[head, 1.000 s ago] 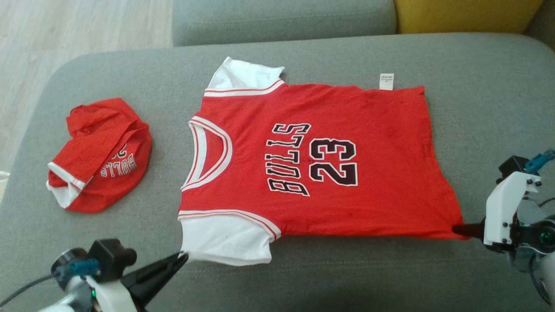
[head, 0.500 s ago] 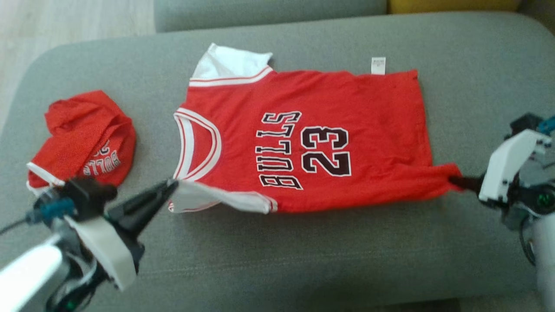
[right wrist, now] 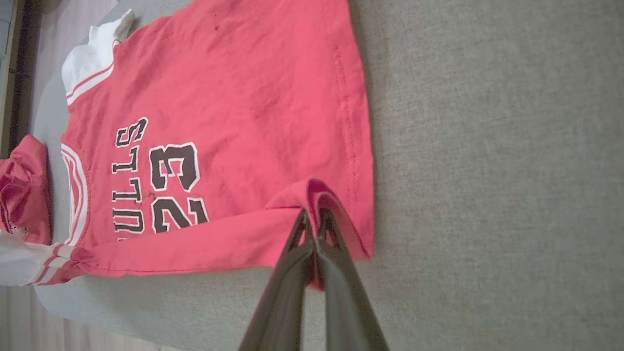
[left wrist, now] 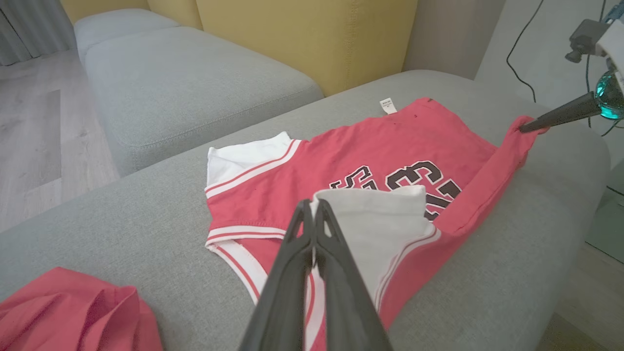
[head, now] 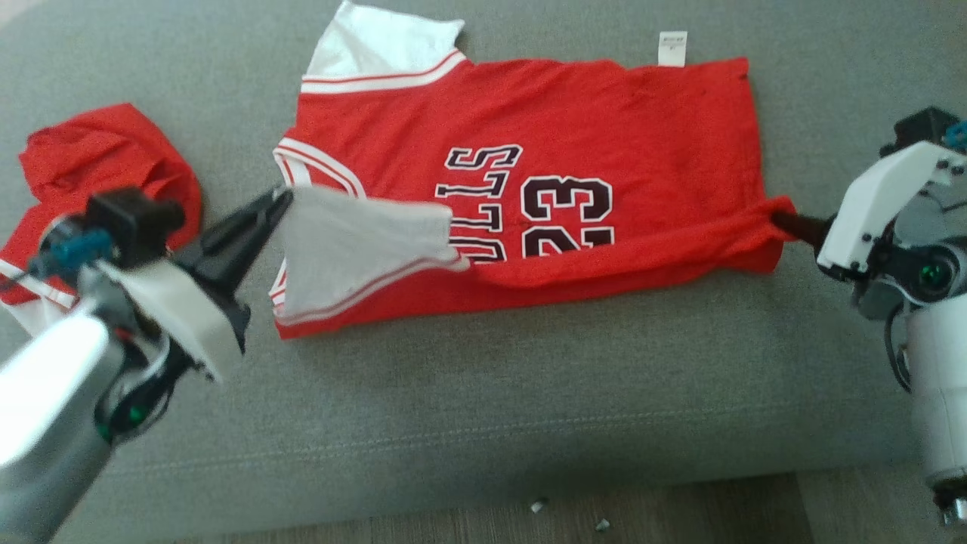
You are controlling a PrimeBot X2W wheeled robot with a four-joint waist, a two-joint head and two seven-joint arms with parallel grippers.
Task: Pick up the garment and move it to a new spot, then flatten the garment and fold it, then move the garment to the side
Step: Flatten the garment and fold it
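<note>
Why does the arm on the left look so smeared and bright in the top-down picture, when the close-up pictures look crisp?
Head view: the left gripper and its pale forearm are smeared, the forearm glaring white, probably from motion; the jersey lettering is soft. Left wrist view: the dark fingers are crisp, the red paler, pinkish. Right wrist view: hem stitching sharp, same pink cast.

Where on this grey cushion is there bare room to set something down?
Widest bare stretch: the cushion between the near edge of the jersey and the front seam. A smaller patch lies past the hem, behind the right claw. Crowded at the left, where the left claw and crumpled red garment sit beside the collar.
</note>
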